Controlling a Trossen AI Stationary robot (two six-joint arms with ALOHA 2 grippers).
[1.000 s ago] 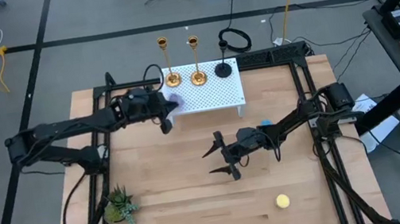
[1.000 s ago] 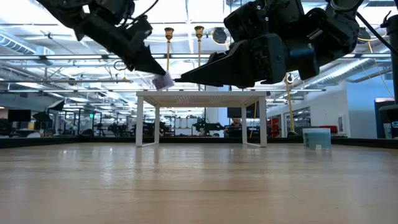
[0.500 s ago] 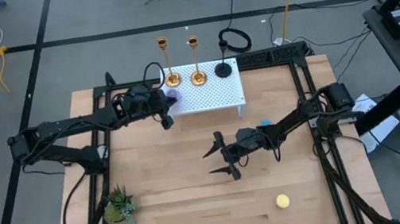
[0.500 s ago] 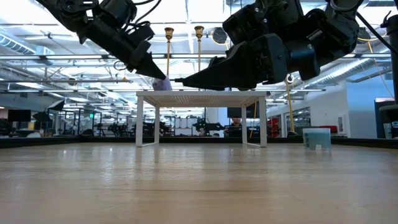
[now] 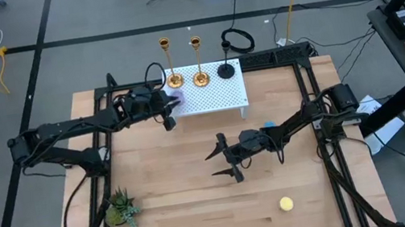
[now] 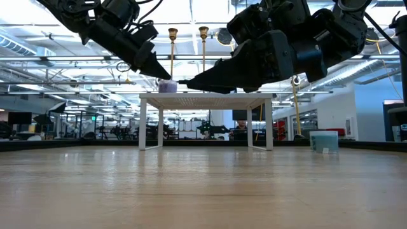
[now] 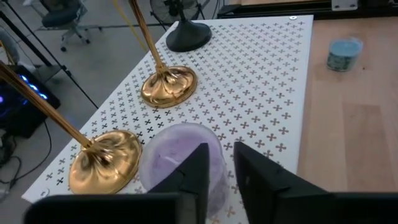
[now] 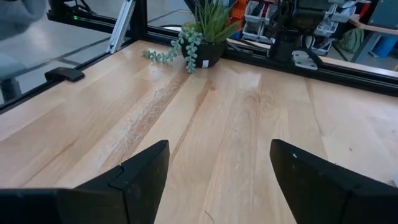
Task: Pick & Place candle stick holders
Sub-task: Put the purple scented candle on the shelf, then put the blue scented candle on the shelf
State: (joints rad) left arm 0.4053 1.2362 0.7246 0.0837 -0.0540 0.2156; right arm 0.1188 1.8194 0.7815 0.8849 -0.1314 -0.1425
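Left wrist view: left gripper [image 7: 217,168] has let go of a purple piece [image 7: 180,162] beside gold candle stick holders [image 7: 166,85]; right gripper [image 5: 223,159] hangs spread.

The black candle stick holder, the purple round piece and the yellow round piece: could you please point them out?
black candle stick holder [image 5: 226,71], high view, on its round base.
purple round piece [image 7: 180,163], left wrist view, on its top face.
yellow round piece [image 5: 286,204], high view, on its middle.

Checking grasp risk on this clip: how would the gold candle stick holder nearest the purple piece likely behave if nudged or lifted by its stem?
The gold candle stick holder has a tall slim stem over a flared base, so a push high up would probably tip it. Its shiny finish suggests it may slip in the fingers. The left gripper, around the purple piece, works close beside it.
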